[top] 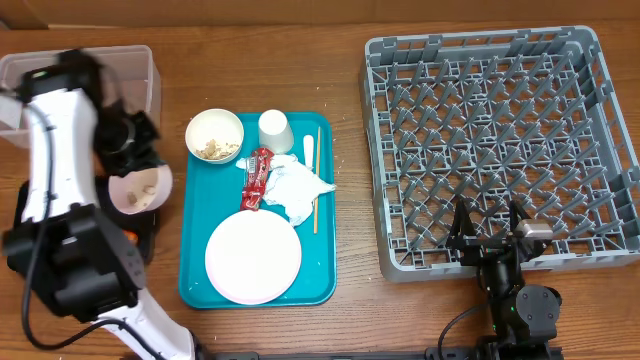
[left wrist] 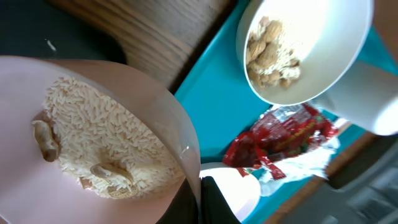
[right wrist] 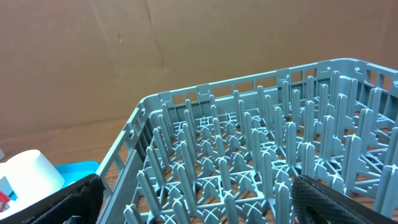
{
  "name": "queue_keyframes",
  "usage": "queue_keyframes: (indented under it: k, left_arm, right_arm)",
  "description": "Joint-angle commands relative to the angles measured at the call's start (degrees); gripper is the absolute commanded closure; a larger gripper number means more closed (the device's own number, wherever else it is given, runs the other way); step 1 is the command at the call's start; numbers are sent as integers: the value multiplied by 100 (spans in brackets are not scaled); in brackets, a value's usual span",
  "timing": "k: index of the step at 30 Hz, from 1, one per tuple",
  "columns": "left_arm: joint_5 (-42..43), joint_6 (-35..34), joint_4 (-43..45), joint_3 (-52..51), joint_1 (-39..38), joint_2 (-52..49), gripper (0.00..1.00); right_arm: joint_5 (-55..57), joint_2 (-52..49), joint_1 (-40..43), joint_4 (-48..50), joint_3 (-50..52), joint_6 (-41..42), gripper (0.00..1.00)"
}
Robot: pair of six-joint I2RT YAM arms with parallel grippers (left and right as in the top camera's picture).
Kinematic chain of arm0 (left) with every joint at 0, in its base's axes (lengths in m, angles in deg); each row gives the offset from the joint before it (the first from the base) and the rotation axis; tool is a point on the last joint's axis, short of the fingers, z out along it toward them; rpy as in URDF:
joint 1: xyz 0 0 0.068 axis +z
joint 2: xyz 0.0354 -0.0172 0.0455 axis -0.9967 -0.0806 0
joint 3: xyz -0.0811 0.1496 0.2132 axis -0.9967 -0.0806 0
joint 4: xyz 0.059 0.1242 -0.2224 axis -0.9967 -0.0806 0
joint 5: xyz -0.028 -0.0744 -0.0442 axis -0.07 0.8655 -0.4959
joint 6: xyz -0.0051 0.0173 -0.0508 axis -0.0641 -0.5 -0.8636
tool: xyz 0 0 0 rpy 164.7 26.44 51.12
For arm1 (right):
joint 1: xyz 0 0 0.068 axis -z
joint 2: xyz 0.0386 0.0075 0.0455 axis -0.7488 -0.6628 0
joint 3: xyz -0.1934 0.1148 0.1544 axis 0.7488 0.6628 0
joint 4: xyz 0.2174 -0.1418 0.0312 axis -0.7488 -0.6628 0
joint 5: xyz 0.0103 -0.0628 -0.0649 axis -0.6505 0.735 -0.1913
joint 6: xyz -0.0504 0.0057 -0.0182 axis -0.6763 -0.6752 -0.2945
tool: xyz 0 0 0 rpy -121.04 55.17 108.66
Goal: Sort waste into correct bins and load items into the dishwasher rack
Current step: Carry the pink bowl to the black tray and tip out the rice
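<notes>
Your left tool [left wrist: 198, 200] is clenched on the rim of the rice bowl [left wrist: 93, 134]. You hold it off the left edge of the teal tray [top: 190, 270], above the black tray [top: 158, 232]. The rice [left wrist: 106, 140] is in the bowl, and its mouth faces up toward the overhead camera, so nothing looks poured yet.

The move ahead turns on one thing: the black tray lies straight beneath the bowl and runs on toward you, with a bit of carrot [top: 130, 237] on it. The tub [top: 140, 75] stands behind the bowl, farther from you. If the scraps belong with the carrot, as I judge, you need no travel. Roll the wrist so the bowl's free lip, opposite your grip, drops over the black tray.

Your right tool [top: 488, 232] is released, jaws wide and holding nothing. It sits at the near wall of the rack [top: 500, 150], well apart from the bins. That arm is nearer the rack, while the left is nearer both bins and the second bowl [top: 214, 135] on the teal tray. The emptied bowl would have to cross the worktop to reach the rack.
</notes>
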Motion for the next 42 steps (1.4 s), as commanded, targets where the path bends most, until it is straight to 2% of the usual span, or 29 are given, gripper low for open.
queue_keyframes:
  k: [1,8,13,20,35,39,42]
  left_arm:
    - [1182,839,-22,140,533,153,96]
    - [2417,1685,-188,133,1390,153,96]
    - [2653,1775,-238,131,1895,153,96]
    - [3270,2240,-188,-46,2120,149,96]
    - [4301,2411,802,-1698,2830,142,96]
    - [4811,2787,872,-1947,3224,142,96]
    - [5080,2798,1010,-2103,3403,142,96]
  right_arm:
    - [55,68,-2,17,61,-24,0]
    - [55,68,-4,17,61,-24,0]
    - [55,68,-2,17,61,-24,0]
    - [55,68,-4,17,61,-24,0]
    - [55,68,-2,17,61,-24,0]
    - [55,68,-2,17,61,-24,0]
    - [55,68,-4,17,61,-22,0]
